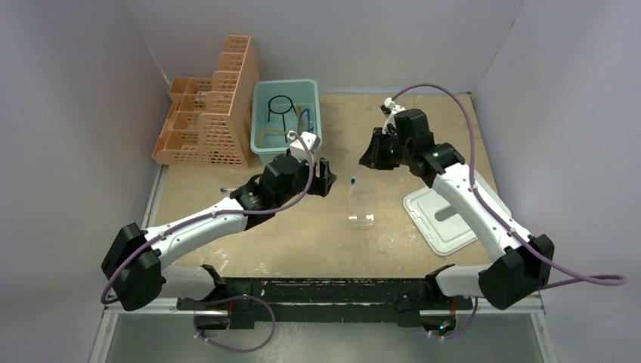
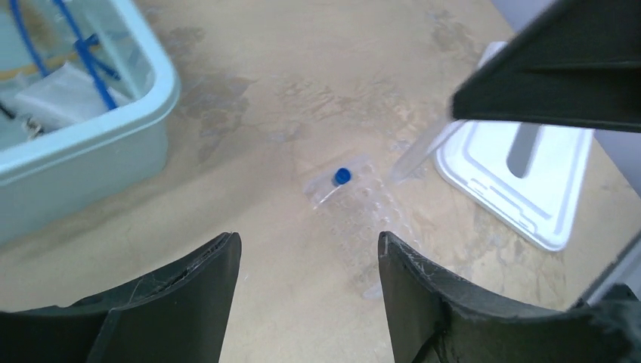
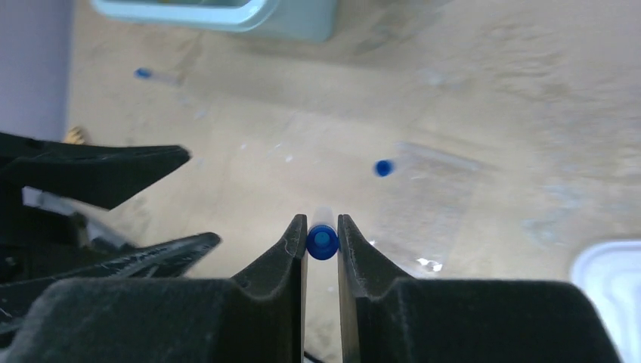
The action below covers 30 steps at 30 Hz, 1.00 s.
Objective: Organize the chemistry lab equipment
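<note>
My right gripper point(image 3: 322, 223) is shut on a blue-capped clear tube point(image 3: 322, 240), held above the table and pointing down; from the left wrist its clear body point(image 2: 423, 151) shows under the right gripper point(image 2: 559, 68). Below lies the clear tube rack point(image 1: 360, 210) point(image 2: 363, 215) point(image 3: 431, 197), with another blue-capped tube point(image 2: 342, 176) point(image 3: 385, 168) at its far end. My left gripper point(image 2: 308, 242) point(image 1: 326, 178) hovers open just left of the rack, holding nothing. A third tube point(image 3: 143, 73) point(image 1: 224, 189) lies loose on the table to the left.
A teal bin point(image 1: 261, 144) point(image 2: 113, 144) at the back holds a black wire ring point(image 1: 281, 106), thin blue pieces point(image 2: 83, 53) and other small items. The orange lattice rack point(image 1: 208, 113) stands left of it. A white lid point(image 1: 442, 223) point(image 2: 521, 189) lies right of the tube rack.
</note>
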Each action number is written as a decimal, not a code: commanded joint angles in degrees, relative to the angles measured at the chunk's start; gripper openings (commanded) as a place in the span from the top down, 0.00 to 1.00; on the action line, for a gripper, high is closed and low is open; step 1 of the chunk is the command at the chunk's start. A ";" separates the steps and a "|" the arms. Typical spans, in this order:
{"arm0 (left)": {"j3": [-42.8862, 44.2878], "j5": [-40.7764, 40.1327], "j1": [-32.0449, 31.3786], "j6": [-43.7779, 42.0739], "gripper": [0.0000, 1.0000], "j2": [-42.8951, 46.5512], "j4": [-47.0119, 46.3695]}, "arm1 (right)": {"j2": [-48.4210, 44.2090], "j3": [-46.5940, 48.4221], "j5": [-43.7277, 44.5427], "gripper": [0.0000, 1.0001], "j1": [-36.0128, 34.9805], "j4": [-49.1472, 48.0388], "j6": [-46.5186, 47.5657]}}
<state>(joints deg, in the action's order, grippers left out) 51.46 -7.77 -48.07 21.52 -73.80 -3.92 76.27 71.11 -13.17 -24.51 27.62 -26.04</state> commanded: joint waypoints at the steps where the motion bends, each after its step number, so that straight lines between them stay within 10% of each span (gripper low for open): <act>1: -2.60 -11.91 0.26 10.29 0.34 1.81 -3.81 | -3.21 -0.84 17.85 0.90 -3.64 1.62 5.21; 13: -12.56 -16.03 8.83 34.84 0.36 6.91 -2.68 | 0.20 -4.53 41.06 0.91 -17.37 -1.78 0.30; 30: -12.02 -19.30 11.40 37.56 0.36 5.37 5.63 | 1.94 -15.50 43.91 0.92 -20.19 -16.29 -6.25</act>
<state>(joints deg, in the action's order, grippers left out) 38.06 -25.76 -37.26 58.02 -67.81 0.12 78.81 56.69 29.41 -44.14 17.96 -31.83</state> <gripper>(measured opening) 0.645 0.180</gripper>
